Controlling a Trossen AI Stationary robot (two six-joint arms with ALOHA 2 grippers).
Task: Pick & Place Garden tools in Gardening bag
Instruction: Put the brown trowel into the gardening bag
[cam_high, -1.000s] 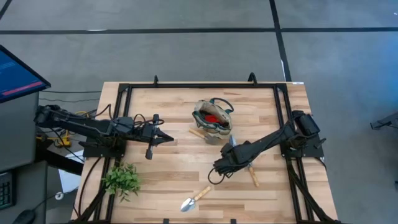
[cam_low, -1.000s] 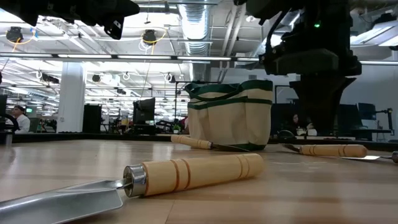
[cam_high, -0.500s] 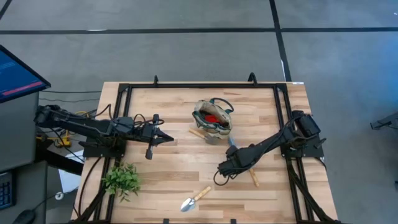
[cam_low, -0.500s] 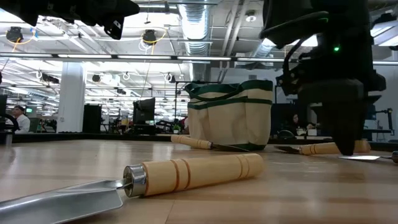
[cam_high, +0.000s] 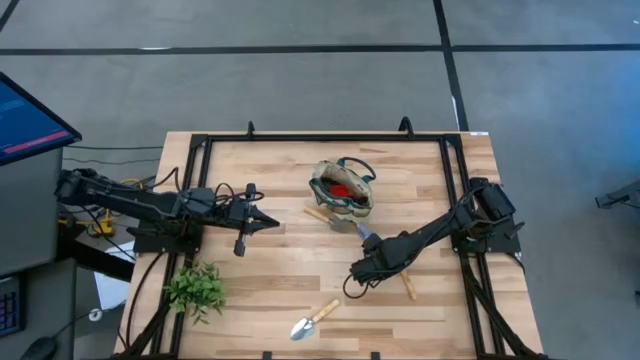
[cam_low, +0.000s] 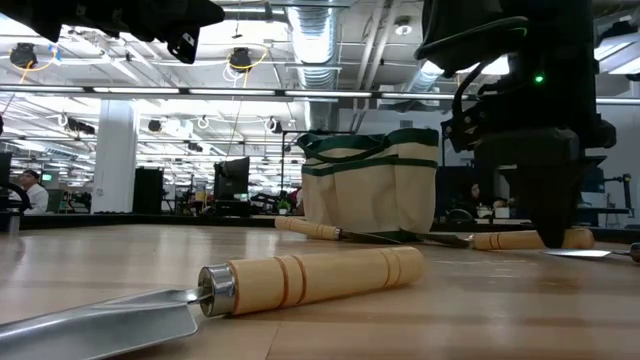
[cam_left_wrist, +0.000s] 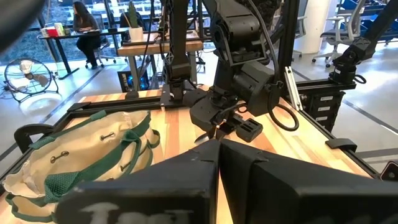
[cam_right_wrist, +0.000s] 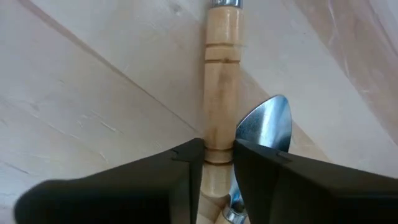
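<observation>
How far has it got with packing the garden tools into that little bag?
Partly done. Something red already lies inside the bag. In hand: the right gripper has its fingers on either side of a wooden tool handle lying on the table, not yet lifted. Left: that tool, a trowel right beside it, a trowel near the front edge, and another tool beside the bag. The left gripper waits shut, off to the side.

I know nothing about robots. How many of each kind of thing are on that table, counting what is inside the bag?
Wood-handled tools: 4
Red item in the bag: 1
Bag: 1
Leafy plant: 1
Total: 7
</observation>
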